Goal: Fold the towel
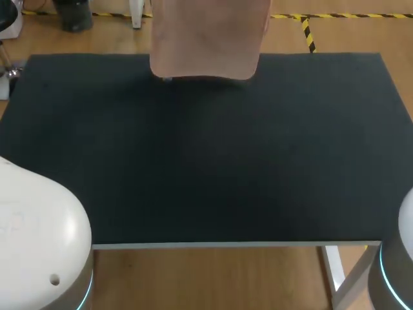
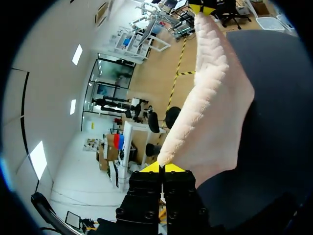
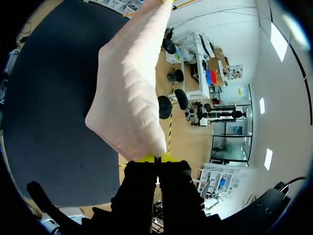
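Note:
A pale pink towel [image 1: 205, 40] hangs in the air over the far edge of the black table [image 1: 206, 161], its lower hem just above the mat. Neither gripper shows in the head view. In the left wrist view my left gripper [image 2: 162, 169] is shut on one corner of the towel [image 2: 215, 103], which stretches away from the yellow tips. In the right wrist view my right gripper [image 3: 157, 158] is shut on another corner of the towel [image 3: 132, 83], the cloth spreading ahead of it above the table [image 3: 49, 112].
The white bases of my arms stand at the near left [image 1: 39, 239] and near right [image 1: 397, 258] corners. The table's front edge [image 1: 232, 245] runs across the lower part of the head view.

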Robot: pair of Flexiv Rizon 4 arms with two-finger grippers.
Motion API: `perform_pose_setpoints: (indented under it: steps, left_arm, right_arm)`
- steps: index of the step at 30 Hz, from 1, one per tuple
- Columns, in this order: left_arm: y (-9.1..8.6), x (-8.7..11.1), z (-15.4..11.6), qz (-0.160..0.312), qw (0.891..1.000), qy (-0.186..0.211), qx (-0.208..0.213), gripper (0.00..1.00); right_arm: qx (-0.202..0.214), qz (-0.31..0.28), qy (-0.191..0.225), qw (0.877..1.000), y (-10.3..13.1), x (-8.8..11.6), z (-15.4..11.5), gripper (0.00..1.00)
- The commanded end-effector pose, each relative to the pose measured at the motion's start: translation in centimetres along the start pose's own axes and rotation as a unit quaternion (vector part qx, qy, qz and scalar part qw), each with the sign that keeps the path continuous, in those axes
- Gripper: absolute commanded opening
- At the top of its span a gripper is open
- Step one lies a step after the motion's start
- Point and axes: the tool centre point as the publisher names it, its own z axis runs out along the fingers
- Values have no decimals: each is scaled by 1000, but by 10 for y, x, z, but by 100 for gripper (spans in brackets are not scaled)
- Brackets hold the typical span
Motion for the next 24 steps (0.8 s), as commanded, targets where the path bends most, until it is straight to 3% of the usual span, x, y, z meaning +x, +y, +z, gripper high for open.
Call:
perform_pose_setpoints:
  steps: [1,7,14,19,24]
  left_arm:
    - [-1,21,4,10,1000,13,-5,0]
    - [10,83,-6,18,999,49,-15,0]
    - [43,151,-41,-15,996,83,-18,0]
    - [56,181,-64,-19,995,96,-23,0]
    - [64,191,-84,-22,994,100,-26,0]
  right_arm:
    - [-2,-13,10,1000,6,10,3,0]
    - [-9,-43,27,999,9,75,-7,0]
    - [-28,-41,49,998,-1,145,-29,0]
    - [-44,-22,65,997,-5,193,-47,0]
    - [-56,-4,78,995,-4,228,-58,0]
